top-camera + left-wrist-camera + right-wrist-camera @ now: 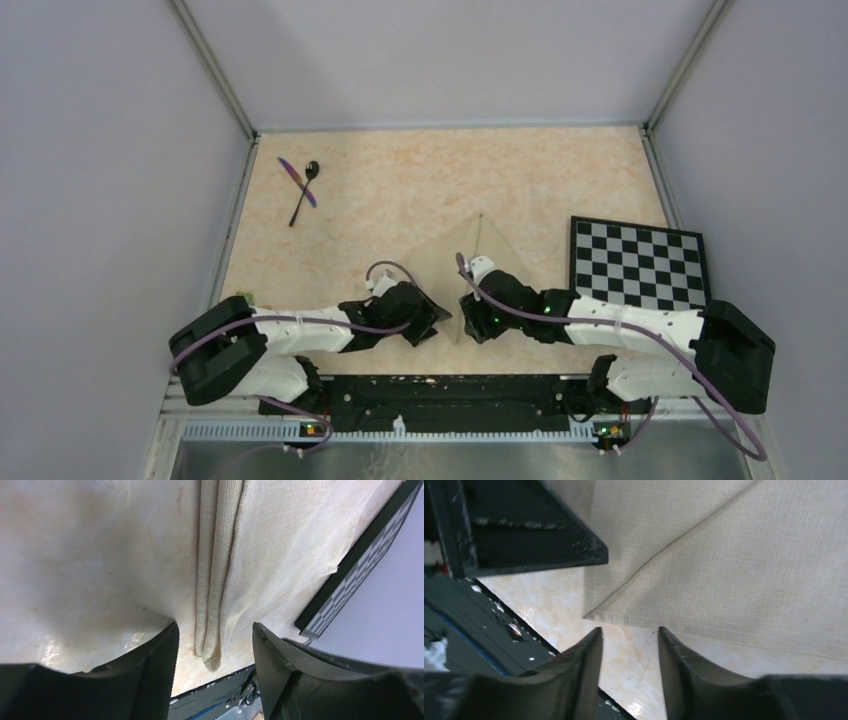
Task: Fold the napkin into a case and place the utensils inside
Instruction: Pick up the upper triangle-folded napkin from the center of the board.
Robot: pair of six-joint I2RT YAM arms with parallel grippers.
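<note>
The beige-tan napkin (466, 250) lies spread out as a diamond in the middle of the table, one point away from me. My left gripper (432, 322) is open and low at its near left edge; in the left wrist view (215, 627) a bunched fold of napkin (215, 580) runs between the open fingers without being clamped. My right gripper (468, 316) is open at the near edge; in the right wrist view (629, 630) a napkin corner (596, 611) lies just beyond its tips. The black spoon (304, 192) and purple knife (296, 181) lie crossed at the far left.
A black-and-white checkerboard (638, 263) lies at the right, also seen in the left wrist view (357, 567). The table's dark near edge rail (450, 385) is just behind both grippers. The left gripper's finger (524, 535) shows close by in the right wrist view.
</note>
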